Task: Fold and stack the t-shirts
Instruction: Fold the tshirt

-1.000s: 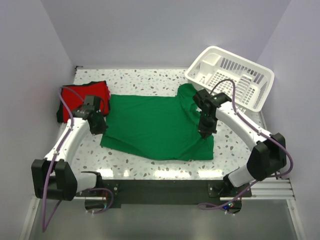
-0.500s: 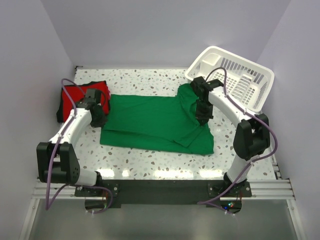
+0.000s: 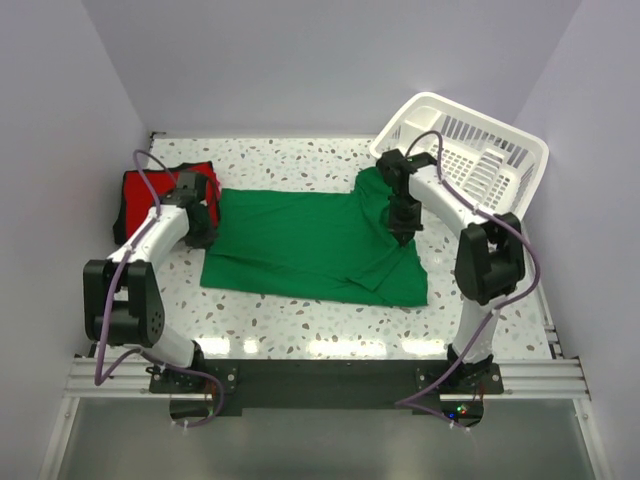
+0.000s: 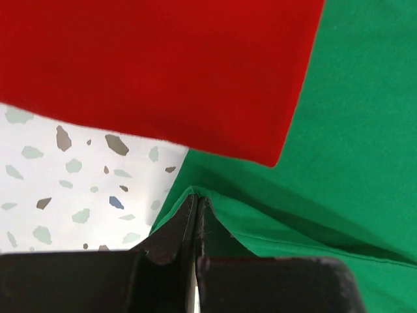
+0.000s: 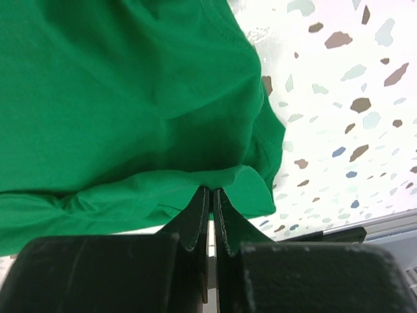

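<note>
The green t-shirt (image 3: 300,240) lies spread across the middle of the table, its near part doubled over. The red t-shirt (image 3: 160,190) lies folded at the far left, touching the green one; it also shows in the left wrist view (image 4: 156,65). My left gripper (image 3: 200,218) is shut on the green shirt's left edge (image 4: 195,195). My right gripper (image 3: 402,222) is shut on the green shirt's right edge (image 5: 212,189), lifted a little above the table.
A white slatted basket (image 3: 470,150) stands tilted at the back right, close behind the right arm. Bare speckled tabletop (image 3: 300,320) runs along the near edge. Walls close in the left, back and right.
Both grippers have carried the green shirt's near edge towards the back, folding it over. Both arms now reach farther from their bases.
</note>
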`<state>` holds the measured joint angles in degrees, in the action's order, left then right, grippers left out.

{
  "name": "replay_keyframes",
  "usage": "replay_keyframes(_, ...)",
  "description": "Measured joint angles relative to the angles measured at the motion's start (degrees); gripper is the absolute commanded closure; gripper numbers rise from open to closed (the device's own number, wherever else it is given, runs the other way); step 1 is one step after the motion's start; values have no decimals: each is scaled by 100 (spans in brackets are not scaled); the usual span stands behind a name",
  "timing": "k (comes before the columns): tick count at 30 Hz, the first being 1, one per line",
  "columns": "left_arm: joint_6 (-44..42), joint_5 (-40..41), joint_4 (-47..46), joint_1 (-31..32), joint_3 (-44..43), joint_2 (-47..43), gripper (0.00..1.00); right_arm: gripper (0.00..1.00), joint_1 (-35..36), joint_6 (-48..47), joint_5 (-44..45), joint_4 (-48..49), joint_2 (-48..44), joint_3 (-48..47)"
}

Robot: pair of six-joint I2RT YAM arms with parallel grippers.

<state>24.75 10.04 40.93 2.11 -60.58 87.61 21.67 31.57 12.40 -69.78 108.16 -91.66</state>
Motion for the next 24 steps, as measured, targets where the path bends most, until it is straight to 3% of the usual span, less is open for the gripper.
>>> replay_keyframes(3,-66,2,-9,0,-114,92,82,100,-35,-83,20,0,219,-164)
replay_keyframes(4,-98,7,-2,0,-153,114,65,100,-46,-111,20,0,295,-227)
replay_keyframes(6,-166,35,0,-2,-240,151,46,76,-74,-155,17,-9,422,-389)
replay_keyframes(7,-190,52,9,-7,-284,155,31,50,-96,-177,13,-4,494,-483)
replay_keyframes(10,-201,114,28,-13,-402,129,18,32,-184,-271,-22,24,595,-739)
replay_keyframes(16,-157,-61,-55,-11,-308,-319,11,28,-424,-315,-269,243,240,-367)
replay_keyframes(24,341,-1180,-730,-4,1296,-1161,9,38,-601,-199,-776,560,-1211,1897)
